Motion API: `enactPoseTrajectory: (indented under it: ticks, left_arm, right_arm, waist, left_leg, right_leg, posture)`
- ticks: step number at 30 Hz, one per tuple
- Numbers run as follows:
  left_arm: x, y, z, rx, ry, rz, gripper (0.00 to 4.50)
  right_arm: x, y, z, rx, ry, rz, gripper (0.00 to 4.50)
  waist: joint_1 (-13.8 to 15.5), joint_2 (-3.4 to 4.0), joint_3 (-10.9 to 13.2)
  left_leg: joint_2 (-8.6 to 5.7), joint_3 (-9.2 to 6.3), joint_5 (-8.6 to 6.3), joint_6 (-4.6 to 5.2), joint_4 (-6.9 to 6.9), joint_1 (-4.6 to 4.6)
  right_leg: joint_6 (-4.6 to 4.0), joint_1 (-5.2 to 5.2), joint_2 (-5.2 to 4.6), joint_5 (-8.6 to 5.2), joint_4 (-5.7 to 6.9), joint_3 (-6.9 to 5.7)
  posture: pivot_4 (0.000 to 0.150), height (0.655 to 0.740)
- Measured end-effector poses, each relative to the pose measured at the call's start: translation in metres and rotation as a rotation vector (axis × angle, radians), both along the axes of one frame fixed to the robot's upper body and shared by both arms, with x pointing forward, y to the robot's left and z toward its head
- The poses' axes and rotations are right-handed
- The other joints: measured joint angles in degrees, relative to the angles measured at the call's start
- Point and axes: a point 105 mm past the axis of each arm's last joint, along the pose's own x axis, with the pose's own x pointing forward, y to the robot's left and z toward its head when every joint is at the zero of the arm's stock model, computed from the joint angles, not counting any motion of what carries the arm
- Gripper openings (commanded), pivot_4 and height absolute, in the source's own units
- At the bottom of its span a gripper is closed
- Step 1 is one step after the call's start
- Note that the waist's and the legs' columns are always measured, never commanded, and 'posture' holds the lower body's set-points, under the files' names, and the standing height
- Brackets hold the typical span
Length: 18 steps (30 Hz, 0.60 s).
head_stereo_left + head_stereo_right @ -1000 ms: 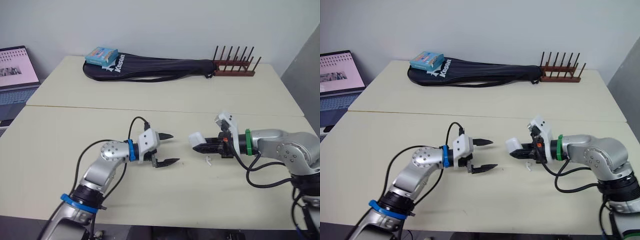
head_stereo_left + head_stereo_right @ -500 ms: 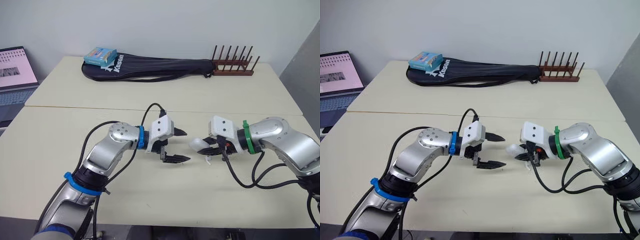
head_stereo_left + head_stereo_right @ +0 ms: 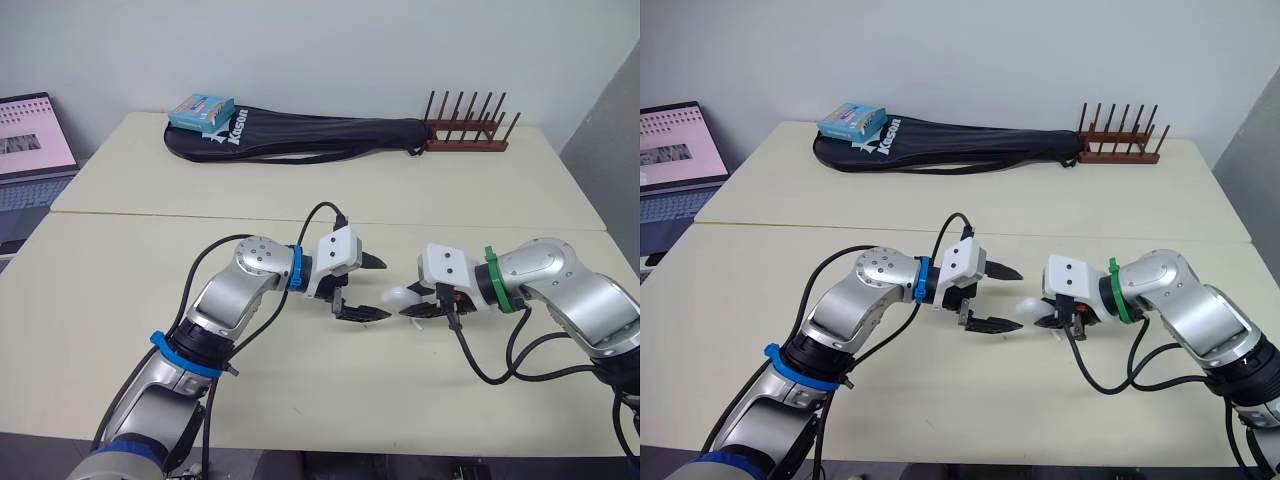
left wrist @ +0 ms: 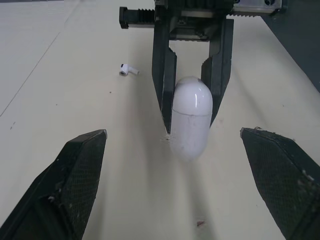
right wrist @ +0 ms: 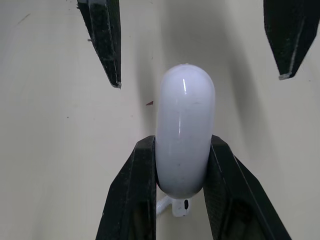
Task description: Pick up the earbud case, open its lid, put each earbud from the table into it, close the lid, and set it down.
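The white earbud case (image 5: 185,130) is held just above the table at centre right, lid closed. My right gripper (image 5: 182,145) is shut on its rear half, and its rounded end points toward my left arm. My left gripper (image 3: 380,290) is open, its two black fingertips (image 4: 85,165) spread on either side of the case's free end without touching it. One white earbud (image 5: 175,205) lies on the table directly under the case. The left wrist view shows an earbud (image 4: 129,69) on the table beside the right gripper's fingers.
A black racket bag (image 3: 300,135) lies along the far table with a blue box (image 3: 202,110) on its left end. A brown wooden peg rack (image 3: 468,135) stands at the back right. A laptop (image 3: 30,150) sits off the table's left side.
My left gripper has moved right, still open, until its fingertips flank the case. The right gripper has rolled and dipped with the case, now low over the earbud.
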Motion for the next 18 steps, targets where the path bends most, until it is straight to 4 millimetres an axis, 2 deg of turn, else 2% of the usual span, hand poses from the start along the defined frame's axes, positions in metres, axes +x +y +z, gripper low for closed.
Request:
enactPoseTrajectory:
  ticks: [3, 5, 18]
  left_arm:
    - [-0.0016, -0.0034, -0.0020, 0.005, 0.004, -0.009, 3.33]
    - [-0.0024, -0.0051, -0.0037, 0.012, 0.004, -0.014, 2.64]
    - [-0.0028, -0.0087, -0.0063, 0.022, 0.002, -0.013, 2.63]
  right_arm:
    - [-0.0002, 0.0025, -0.0005, 0.010, 0.007, 0.001, 0.84]
    - [-0.0002, 0.0031, -0.0007, 0.013, 0.011, -0.001, 0.84]
    - [0.0024, 0.0068, 0.0053, 0.023, 0.026, -0.027, 0.84]
  waist:
    - [0.0, 0.00, 0.0]
    - [0.0, 0.00, 0.0]
    - [0.0, 0.00, 0.0]
  left_leg:
    - [0.00, 0.00, 0.00, 0.00, 0.00, -0.01]
    - [0.00, 0.00, 0.00, 0.00, 0.00, -0.01]
    - [0.00, -0.01, 0.00, 0.00, 0.01, 0.00]
  right_leg:
    - [0.00, 0.00, 0.00, 0.00, 0.00, 0.00]
    - [0.00, 0.00, 0.00, 0.00, 0.00, -0.01]
    - [0.00, 0.00, 0.00, 0.00, 0.02, -0.01]
  posture:
    - [0.150, 0.7315]
    - [0.150, 0.7315]
    - [0.150, 0.7315]
